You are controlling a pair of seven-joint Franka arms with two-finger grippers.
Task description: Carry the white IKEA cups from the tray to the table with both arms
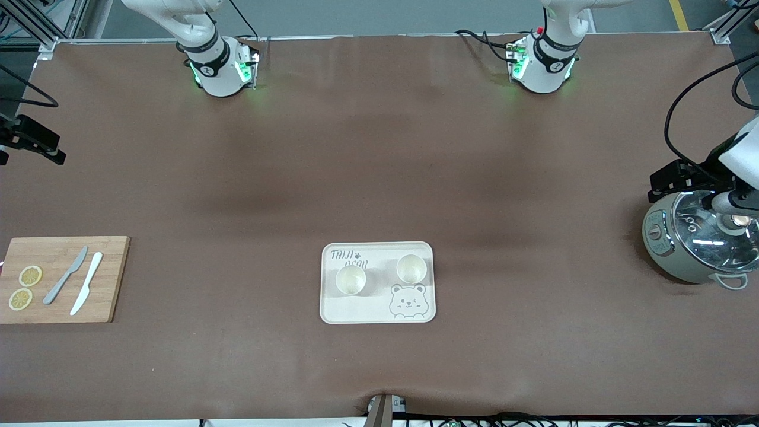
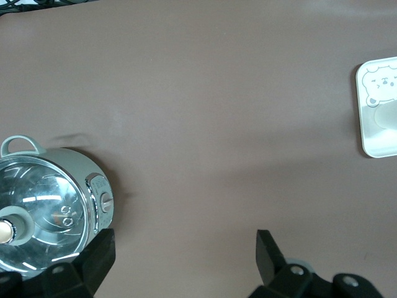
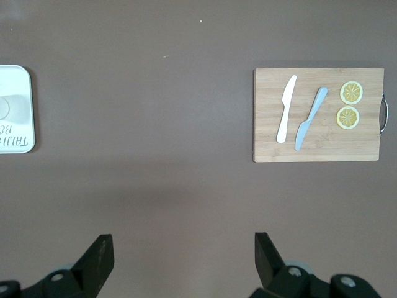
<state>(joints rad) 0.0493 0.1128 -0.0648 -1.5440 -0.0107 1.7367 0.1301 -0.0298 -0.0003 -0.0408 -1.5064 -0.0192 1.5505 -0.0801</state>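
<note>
1. Both cups stand upright on the tray [image 1: 332, 314], mid-table, nearer the front camera than the arm bases: one cup [image 1: 350, 279] toward the right arm's end, the other cup [image 1: 411, 268] toward the left arm's end, just above the printed bear. Cups apart, not touching.
2. Left gripper [image 2: 183, 257]: fingers spread, holding nothing, up over bare table beside the pot [image 1: 697, 237] at the left arm's end.
3. Right gripper [image 3: 183, 257]: fingers spread, holding nothing, over bare table between tray and board [image 1: 62, 279].
4. Board carries two knives [image 1: 77, 281] and two lemon slices [image 1: 25, 287].
</note>
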